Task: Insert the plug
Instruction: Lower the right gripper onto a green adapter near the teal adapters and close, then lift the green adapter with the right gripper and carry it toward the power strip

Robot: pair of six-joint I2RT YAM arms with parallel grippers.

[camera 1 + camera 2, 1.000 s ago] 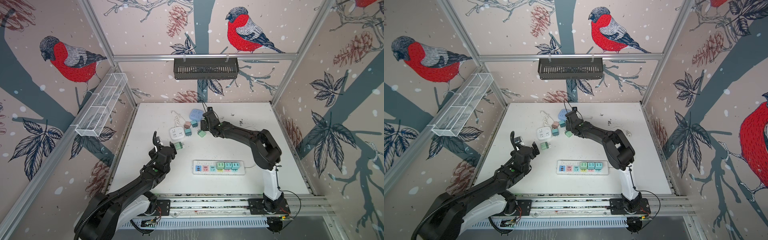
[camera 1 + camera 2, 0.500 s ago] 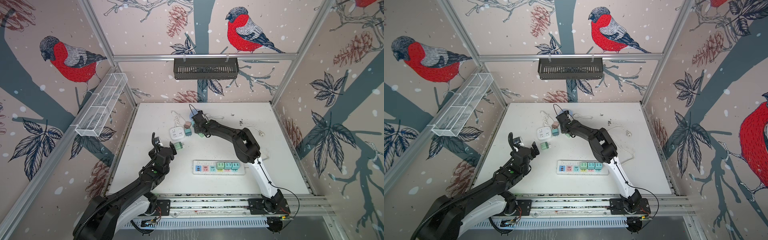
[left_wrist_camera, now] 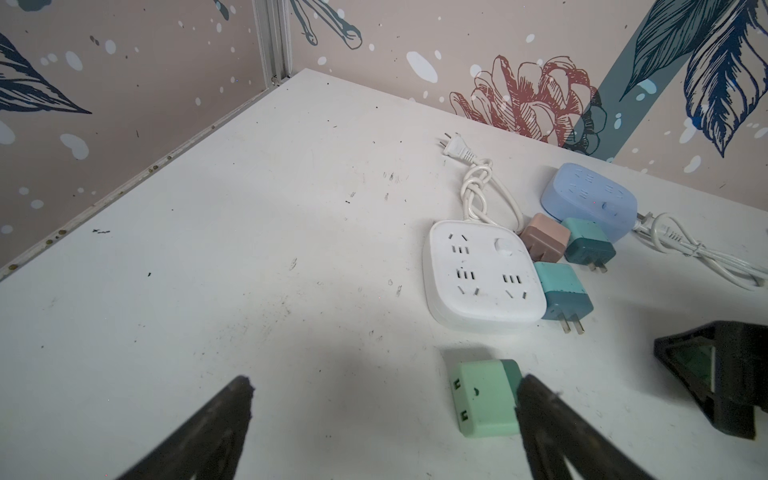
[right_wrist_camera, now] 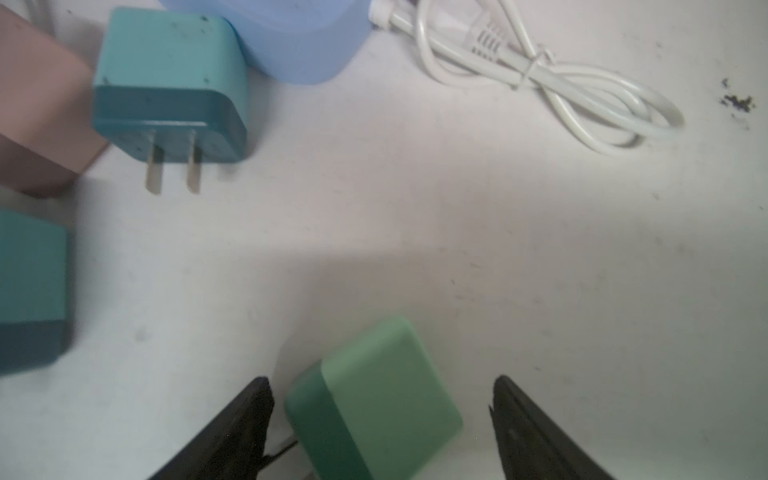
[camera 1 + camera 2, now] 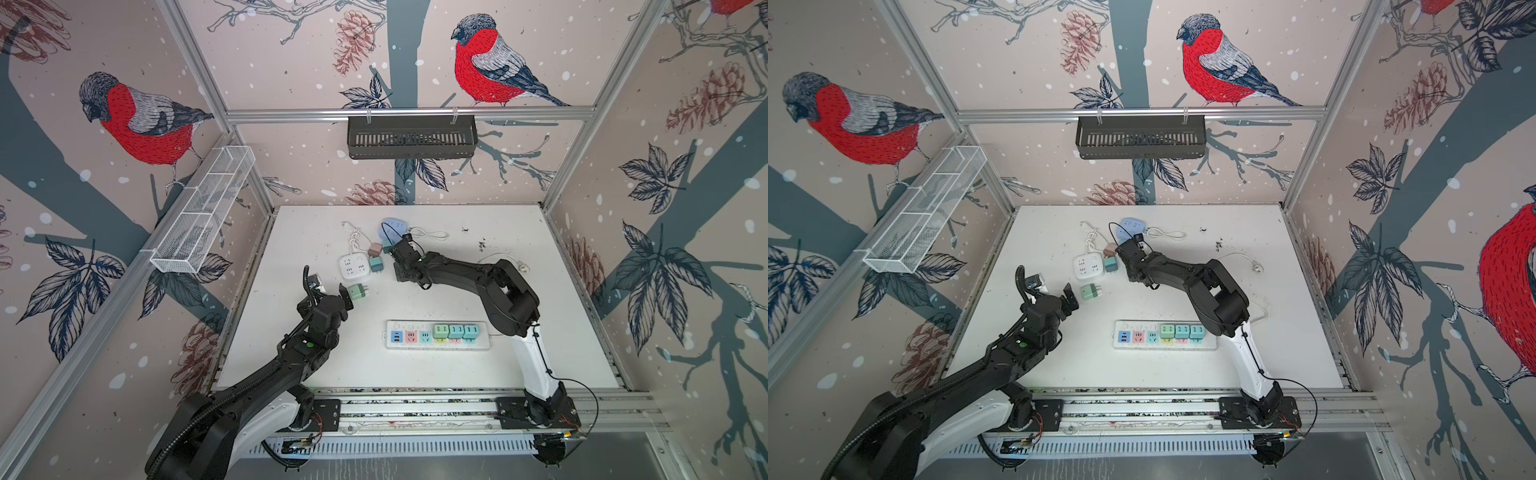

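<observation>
This looks like the pick-up step. The right end effector (image 4: pixel 380 381) sits low at the far cluster, jaws apart around a green plug (image 4: pixel 374 415) that lies on the worktop (image 4: pixel 540 249), not gripped. The left end effector (image 3: pixel 386 386) gapes wide, with 1 finger just beside a mint plug (image 3: pixel 482 397). The power strip (image 5: pixel 436 334) near the front carries 3 seated plugs (image 5: pixel 456 331). The next move calls for closing squarely on the body, lifting it, and turning the prongs down.

Two black jointed arms, left arm (image 5: pixel 291 365) and right arm (image 5: pixel 469 274), white at lowest links (image 5: pixel 534 365), on black base plates (image 5: pixel 328 415) along silver rail (image 5: pixel 415 409), lower frame. Ribbed black hose (image 5: pixel 308 282) on left arm; thin black cable (image 5: pixel 592 399) lower right. Green dot (image 5: pixel 309 344) mid left arm. Tapered black fingers (image 3: pixel 208 428).
</observation>
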